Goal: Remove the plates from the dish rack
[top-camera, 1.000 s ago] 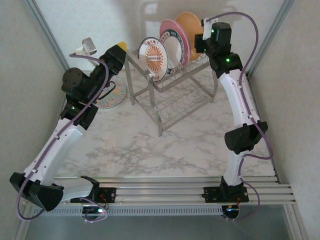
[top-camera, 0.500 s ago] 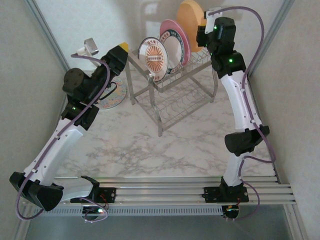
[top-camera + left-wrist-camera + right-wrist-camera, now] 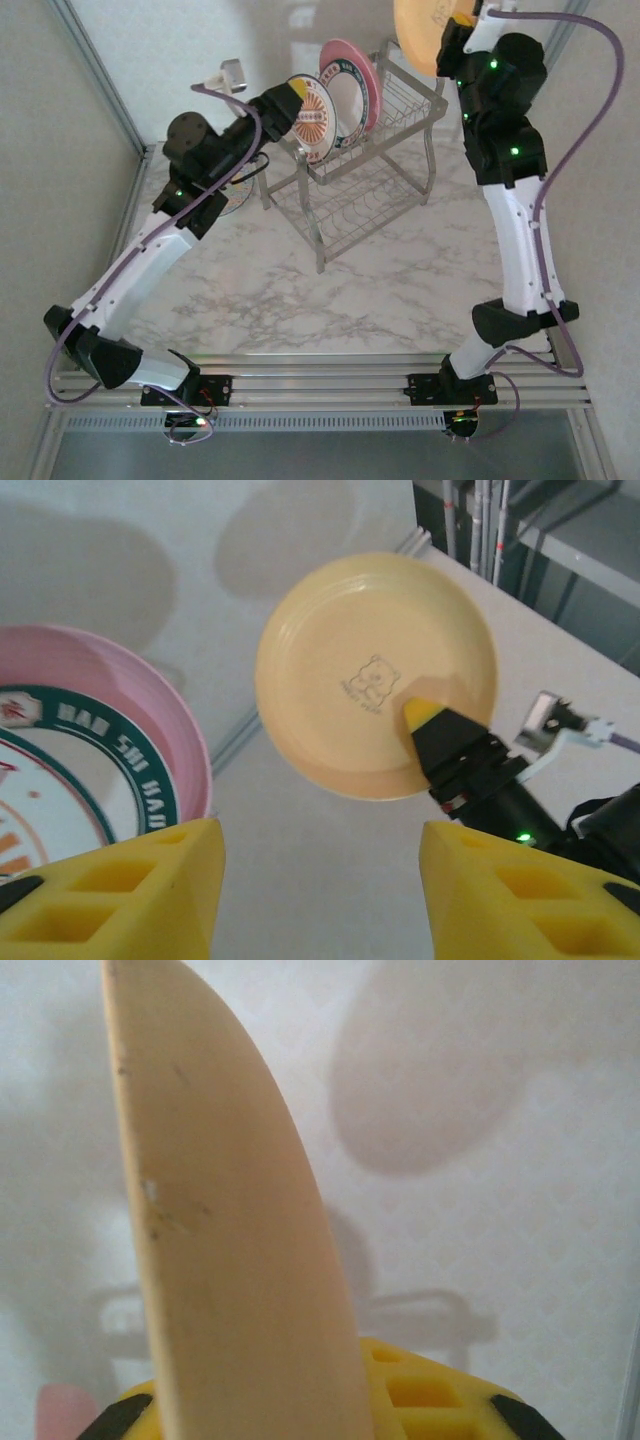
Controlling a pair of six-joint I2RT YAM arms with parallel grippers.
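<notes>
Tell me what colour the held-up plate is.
The plate is orange-yellow; clearest in the left wrist view.

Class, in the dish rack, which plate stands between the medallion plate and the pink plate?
The white green-rimmed plate stands between the medallion plate and the pink plate, as the top external view shows.

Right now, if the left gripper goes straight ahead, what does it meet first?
Likely the orange plate that the right gripper holds up; depth is unclear, so it might pass beneath.
</notes>
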